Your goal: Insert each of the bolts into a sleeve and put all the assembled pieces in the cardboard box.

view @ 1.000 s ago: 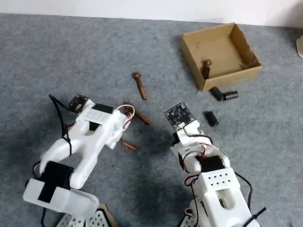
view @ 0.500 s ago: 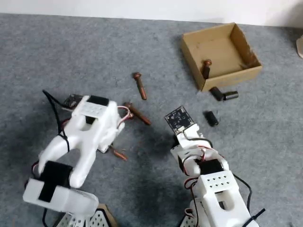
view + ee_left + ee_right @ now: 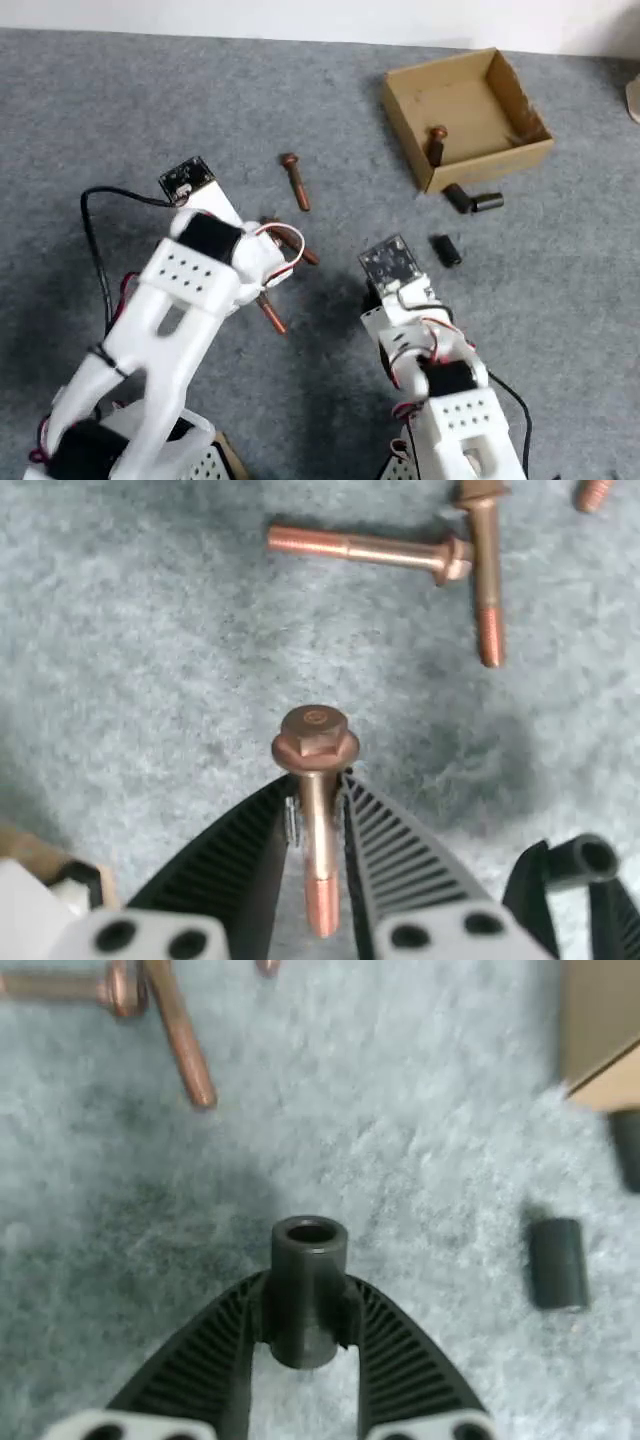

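A grey, carpet-like worktop (image 3: 150, 100) seen from above, with two white robot arms. The left gripper (image 3: 317, 800) is clamped on a copper-coloured bolt (image 3: 316, 745), pinching the smooth shank just below the hexagonal head. The head sticks out past the fingertips and the threaded tip lies back between the fingers. The right gripper (image 3: 308, 1305) is closed around the side wall of a short black sleeve (image 3: 308, 1260), whose open bore faces outward, clear of the fingers.

Three more bolts (image 3: 296, 180) lie loose on the worktop between the arms and the cardboard box (image 3: 490, 163). Three spare sleeves (image 3: 446, 250) lie near the box's front wall. One assembled piece (image 3: 436, 145) rests inside the box.

The bolt looks stiff, fairly light, and smooth enough to twist in the grip, so a firm hold on the shank seems best. The sleeve looks rigid and light, and is best held by its sides so the hole stays open.
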You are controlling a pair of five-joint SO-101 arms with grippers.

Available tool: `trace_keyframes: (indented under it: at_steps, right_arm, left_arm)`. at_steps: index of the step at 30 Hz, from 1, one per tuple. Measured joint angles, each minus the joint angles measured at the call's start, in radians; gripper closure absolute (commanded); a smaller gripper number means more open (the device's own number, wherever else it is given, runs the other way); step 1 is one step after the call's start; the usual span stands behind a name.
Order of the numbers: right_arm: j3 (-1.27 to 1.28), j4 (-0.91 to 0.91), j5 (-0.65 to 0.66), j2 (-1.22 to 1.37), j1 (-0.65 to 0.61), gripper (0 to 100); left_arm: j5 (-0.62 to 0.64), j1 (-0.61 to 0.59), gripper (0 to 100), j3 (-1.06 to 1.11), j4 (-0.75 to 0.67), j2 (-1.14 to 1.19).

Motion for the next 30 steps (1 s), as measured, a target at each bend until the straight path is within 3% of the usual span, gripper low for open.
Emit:
trace_keyframes:
  at_steps: [7,10,17,25,30]
  right_arm:
    - [0.118,0.0,-0.003,-0.358,-0.054,99.4]
    - [0.118,-0.002,-0.003,-0.476,-0.084,99.4]
    - [0.118,-0.025,-0.003,-0.548,-0.104,99.4]
    - [0.118,-0.043,-0.003,-0.52,-0.16,99.4]
    - [0.12,-0.043,-0.003,-0.479,-0.17,99.4]
  left_arm:
    - [-0.265,0.0,99,0.012,0.002,-0.112]
    - [-0.284,-0.002,99,0.011,-0.029,-0.138]
    - [-0.227,-0.002,99,0.149,-0.433,-0.147]
    - [-0.232,0.0,99,0.477,-1.066,-0.147]
    - [-0.282,0.0,99,0.486,-1.18,-0.147]
